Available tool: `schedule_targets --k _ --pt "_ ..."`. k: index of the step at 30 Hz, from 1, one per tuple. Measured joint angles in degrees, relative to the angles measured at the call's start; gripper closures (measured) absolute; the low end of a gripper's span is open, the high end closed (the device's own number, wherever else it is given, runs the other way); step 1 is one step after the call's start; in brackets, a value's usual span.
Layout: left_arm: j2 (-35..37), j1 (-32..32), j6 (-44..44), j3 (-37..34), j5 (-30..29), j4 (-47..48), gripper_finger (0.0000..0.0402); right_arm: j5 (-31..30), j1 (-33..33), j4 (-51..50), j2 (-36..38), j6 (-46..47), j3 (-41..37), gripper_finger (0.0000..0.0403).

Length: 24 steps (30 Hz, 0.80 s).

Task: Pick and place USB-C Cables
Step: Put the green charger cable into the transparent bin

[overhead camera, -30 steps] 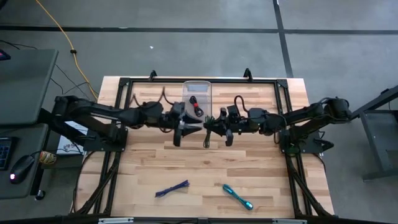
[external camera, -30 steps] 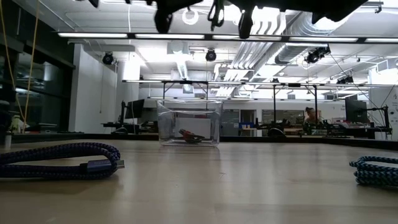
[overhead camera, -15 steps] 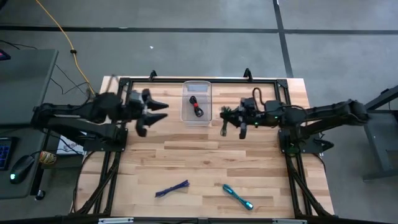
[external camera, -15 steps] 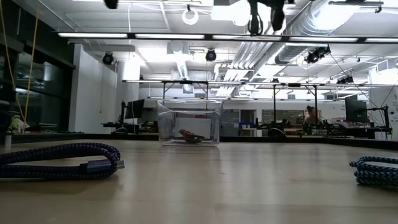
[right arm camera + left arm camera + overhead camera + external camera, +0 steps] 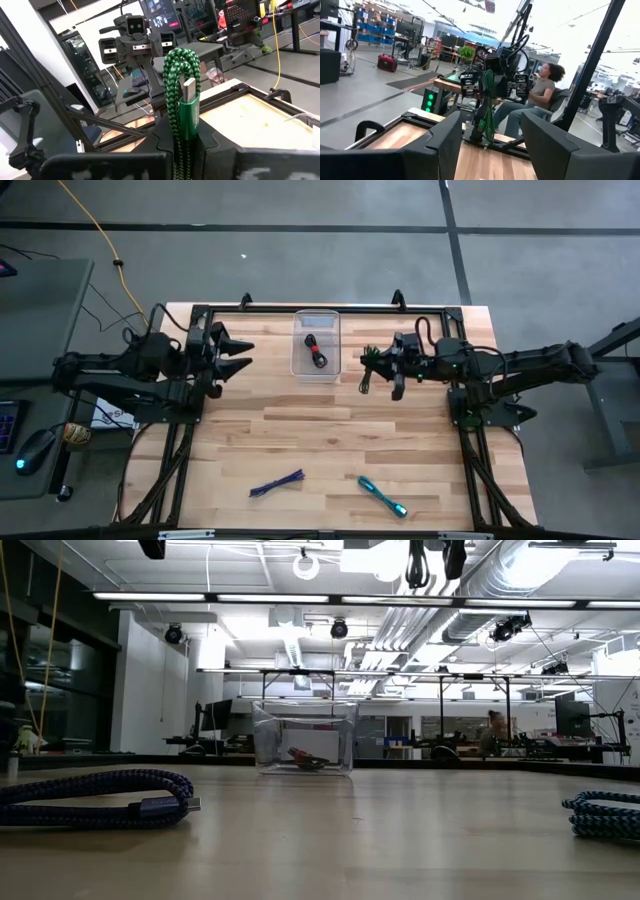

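**Green cable up in the right claw, bin just beside it**

While the right claw point(image 5: 378, 370) hangs above the back of the tabletop point(image 5: 330, 450), I've got it clenched on the green cable point(image 5: 181, 100), pinched near the bundle's lower end with the looped braid and a silvery plug standing up between the fingers. I judge this thing light and floppy: braided sleeve, so decent grip, but the loose loops could sag or snag on a wall. Holding across the gathered middle looks the safest bet.

The clear bin point(image 5: 317, 345) sits just beside the claw, with the red-and-black cable point(image 5: 316, 352) already lying inside. The purple cable point(image 5: 276, 484) and teal cable point(image 5: 382, 496) lie apart on the front of the tabletop, both untouched.

My left claw point(image 5: 237, 352) waits off to the bin's other side, fingers spread, carrying nothing.

Writing or brand marks? None I can read on cables or bin.
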State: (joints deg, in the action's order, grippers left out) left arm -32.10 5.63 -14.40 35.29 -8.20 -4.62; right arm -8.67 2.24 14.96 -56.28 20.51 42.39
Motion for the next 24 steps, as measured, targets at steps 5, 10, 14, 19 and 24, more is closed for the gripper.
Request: schedule_targets --k 5,10,14,19,24 --pt "-0.54 0.0 0.52 0.0 -0.08 0.15 0.0216 0.0 0.0 0.18 0.03 0.33 0.0 0.0397" --pt "-0.44 0.0 1.55 0.0 -0.19 0.06 0.0216 -0.33 0.0 0.27 0.03 0.83 0.0 0.0398" --pt "-0.45 0.0 1.55 0.0 -0.19 -0.06 0.0216 -2.95 -1.12 -0.06 -1.84 3.87 2.31 0.0398" --pt "-0.46 0.02 1.55 0.0 -0.17 -1.58 0.0216 -1.69 -4.29 -5.44 -9.87 -0.74 13.17 0.0398" --pt "-0.47 0.02 1.55 0.0 -0.17 -2.49 0.0216 2.13 -8.9 -16.58 -22.06 -5.82 29.02 0.0398"
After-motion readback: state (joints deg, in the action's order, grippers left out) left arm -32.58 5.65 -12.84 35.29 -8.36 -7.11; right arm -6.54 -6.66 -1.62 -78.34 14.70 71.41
